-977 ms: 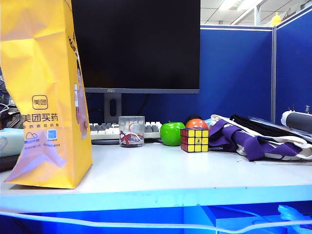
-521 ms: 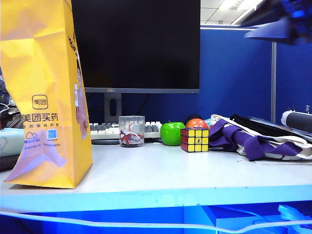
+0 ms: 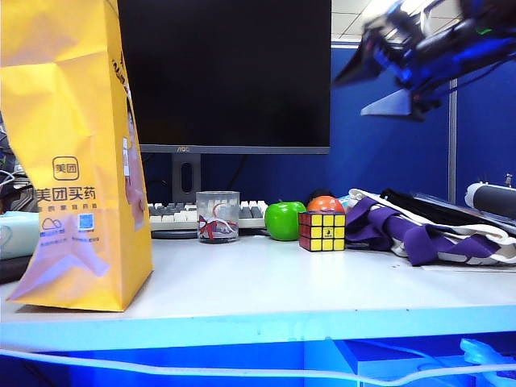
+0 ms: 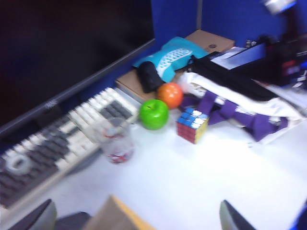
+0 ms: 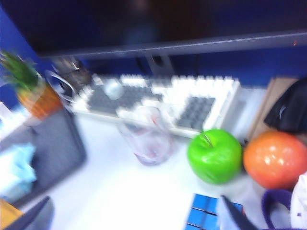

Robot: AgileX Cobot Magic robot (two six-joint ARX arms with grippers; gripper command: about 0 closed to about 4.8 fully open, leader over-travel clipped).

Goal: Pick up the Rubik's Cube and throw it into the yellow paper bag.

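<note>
Surface [image 3: 266, 282]: white; I see it well below both end effectors, carrying everything here.
Monitor [image 3: 226, 72]: dark screen beyond the keyboard [image 3: 250, 213], level with my right end effector.
Yellow paper bag [image 3: 68, 153]: upright at the surface's left end, far across from my right end effector; its rim shows between the left one's fingers.
Purple-and-white cloth [image 3: 419, 230]: heaped below my right end effector.
Right end effector [image 3: 379, 85]: in the air at upper right, fingers spread apart, holding nothing.
Left end effector [image 4: 136, 215]: only fingertips show in its wrist view, set wide apart, nothing between them.
Glass cup [image 3: 218, 216]: ahead of the left end effector, before the keyboard.
Green apple [image 3: 284, 220]: touching or nearly touching the cube.
Rubik's Cube [image 3: 322, 230]: on the surface, below and left of my right end effector, ungripped.
Orange ball [image 3: 325, 205]: just behind the cube.
</note>
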